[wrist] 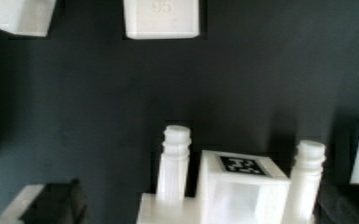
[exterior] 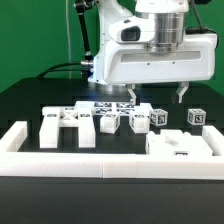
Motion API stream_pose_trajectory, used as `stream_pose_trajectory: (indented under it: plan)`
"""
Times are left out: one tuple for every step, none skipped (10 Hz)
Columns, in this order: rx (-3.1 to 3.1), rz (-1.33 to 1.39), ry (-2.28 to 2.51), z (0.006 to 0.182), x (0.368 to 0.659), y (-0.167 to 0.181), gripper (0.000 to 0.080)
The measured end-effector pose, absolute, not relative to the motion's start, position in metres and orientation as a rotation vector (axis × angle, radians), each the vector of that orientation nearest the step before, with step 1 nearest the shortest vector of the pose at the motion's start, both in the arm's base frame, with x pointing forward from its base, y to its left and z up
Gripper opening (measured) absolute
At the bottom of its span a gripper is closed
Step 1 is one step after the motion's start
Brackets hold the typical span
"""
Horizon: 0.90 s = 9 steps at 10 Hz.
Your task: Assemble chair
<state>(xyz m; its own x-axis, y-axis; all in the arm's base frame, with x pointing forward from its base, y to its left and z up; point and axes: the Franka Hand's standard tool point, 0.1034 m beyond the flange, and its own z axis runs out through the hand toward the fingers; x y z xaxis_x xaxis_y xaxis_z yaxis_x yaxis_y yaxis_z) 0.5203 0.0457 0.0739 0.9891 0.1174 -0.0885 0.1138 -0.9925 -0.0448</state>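
A white chair part stands on the dark table. Two upright rounded posts rise from it, with a black-and-white square tag between them. Well apart from it, across bare table, lies a white block. Another white piece sits near that block, cut off by the frame's edge.

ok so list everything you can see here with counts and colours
chair parts: at least six, white with black-and-white tags, loose in a row across the table
marker board: one, white with tags, flat behind the row
border rail: one, white, along the table's front and the exterior view's left
table: one, black, under everything
backdrop: one, green, behind the table
arm: one, white, above the row
jaws: two, dark, open and empty above the row
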Motion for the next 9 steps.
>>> stream_pose_trajectory:
  plan:
    - [-3.094,0.158,-0.182,0.073,0.519,0.046,0.0649]
    - [-3.084,0.315,-0.202,0.071,0.509,0.046,0.0649]
    - [-3.068,0.410,-0.210,0.068,0.510,0.038,0.0649]
    - [-3.064,0.453,-0.188,0.064,0.510,0.029,0.0649]
    - [-3.043,0.571,-0.174,0.065,0.502,0.026,0.0649]
    - [-3.025,0.646,-0.179,0.064,0.502,0.028,0.0649]
    - [-2.992,0.763,-0.181,0.064,0.498,0.030,0.0649]
    - [-2.965,0.852,-0.182,0.062,0.498,0.030,0.0649]
    - [-2.950,0.902,-0.184,0.060,0.498,0.030,0.0649]
